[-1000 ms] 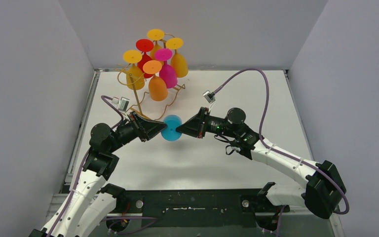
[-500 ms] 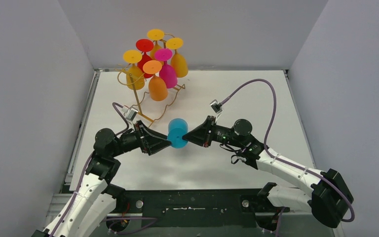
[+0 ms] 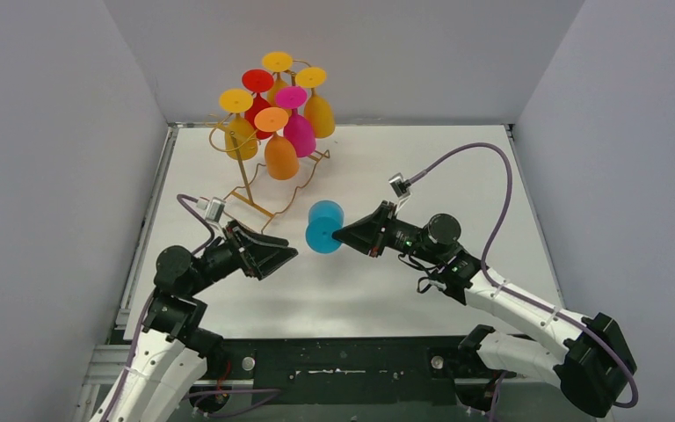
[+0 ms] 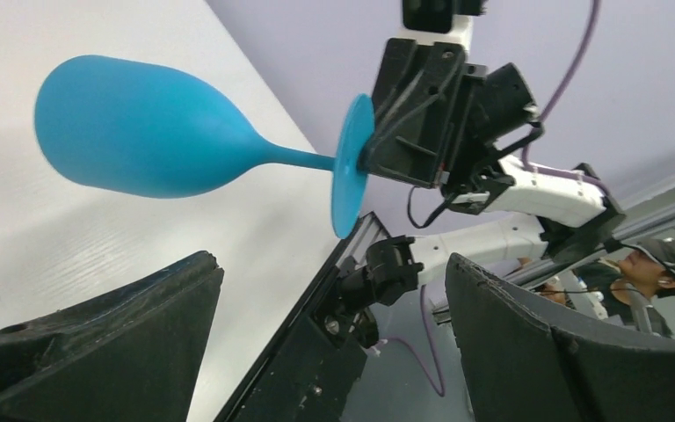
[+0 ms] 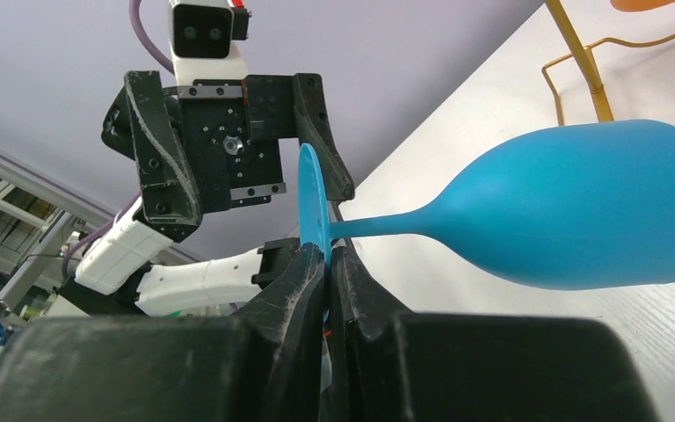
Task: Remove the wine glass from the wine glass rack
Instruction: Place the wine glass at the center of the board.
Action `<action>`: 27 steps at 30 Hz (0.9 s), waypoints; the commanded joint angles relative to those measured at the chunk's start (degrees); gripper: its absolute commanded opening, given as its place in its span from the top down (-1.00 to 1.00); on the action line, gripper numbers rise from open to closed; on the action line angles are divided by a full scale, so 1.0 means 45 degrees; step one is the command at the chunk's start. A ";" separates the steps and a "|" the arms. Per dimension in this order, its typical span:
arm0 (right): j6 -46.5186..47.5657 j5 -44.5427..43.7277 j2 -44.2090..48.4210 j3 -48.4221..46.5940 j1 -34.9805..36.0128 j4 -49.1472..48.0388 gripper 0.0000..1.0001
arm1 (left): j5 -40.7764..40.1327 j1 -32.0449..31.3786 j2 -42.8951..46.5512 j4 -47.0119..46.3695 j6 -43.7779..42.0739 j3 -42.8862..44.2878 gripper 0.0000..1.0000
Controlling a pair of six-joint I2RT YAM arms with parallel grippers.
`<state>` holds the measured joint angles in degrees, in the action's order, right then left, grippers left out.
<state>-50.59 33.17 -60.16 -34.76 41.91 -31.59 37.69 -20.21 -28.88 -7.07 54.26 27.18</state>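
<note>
The table (image 3: 457, 176) is seen from above, with the rack (image 3: 247, 180) at its 11 o'clock corner and six other glasses (image 3: 281, 155) hung on it bowl-down. The blue glass (image 3: 323, 227) is already off the rack. It is held upside down in the air over the middle of the table, bowl hanging down.

Half a second ago the left pincer (image 3: 292, 255) was set against the rim of the foot. It has since been drawn back toward 8 o'clock, and its fingers (image 4: 141, 325) are spread wide, well apart from the glass. The right pincer (image 5: 327, 264), at 3 o'clock of the glass, is clamped on the rim of the foot (image 5: 313, 198).

The hand-over is therefore judged complete, with the glass carried by the right arm alone and only a set-down left.

The rack's base wire lies near the bowl at 10 o'clock, and the left pincer sits low at 8 o'clock. Both should be kept away from. Because only the thin foot is gripped, the bowl may swing sideways.
</note>
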 commanded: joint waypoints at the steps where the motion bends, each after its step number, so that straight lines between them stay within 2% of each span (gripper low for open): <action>1: 0.0025 -0.0328 0.0477 -0.0046 -0.0099 -0.0669 1.00 | -0.0058 -0.0041 0.0740 -0.2211 0.1360 -0.0563 -0.95; 6: -0.0084 -0.0430 0.0606 -0.0097 -0.0116 -0.0397 1.00 | 0.1101 -0.0021 -0.0011 -0.5767 0.2171 -0.1555 -0.95; 10: -0.0046 -0.0739 0.0983 0.0088 -0.0116 -0.0205 1.00 | 0.1375 -0.0021 -0.0728 -0.8553 0.3425 -0.2476 -0.90; 13: 0.0040 -0.0978 0.1227 0.0222 -0.0104 -0.0155 1.00 | 0.1554 -0.0031 -0.0996 -0.8184 0.3018 -0.2376 -0.88; 17: 0.0229 -0.0817 0.1096 0.0117 -0.0107 0.0043 1.00 | 0.0994 -0.0080 -0.0034 -0.7335 0.2273 -0.2340 -0.77; 20: 0.0218 -0.0590 0.0757 -0.0048 -0.0077 -0.0073 1.00 | -0.0264 -0.0080 0.1078 -0.5045 0.1020 -0.2017 -0.53; 22: 0.0085 -0.0548 0.0473 -0.0133 -0.0005 -0.0459 1.00 | -0.0438 -0.0095 0.1341 -0.4323 0.0215 -0.1927 -0.44; 24: -0.0223 -0.0581 0.0109 -0.0129 0.0073 -0.1146 1.00 | -0.0473 -0.0099 0.1031 -0.3882 -0.0003 -0.1835 -0.32; 27: -0.0539 -0.0292 -0.0527 -0.0295 0.0137 -0.1798 1.00 | 0.0197 -0.0099 0.0141 -0.4484 0.0114 -0.1686 -0.28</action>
<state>-51.83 30.87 -59.81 -33.74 41.78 -30.72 37.82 -20.43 -24.32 -28.47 57.89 16.99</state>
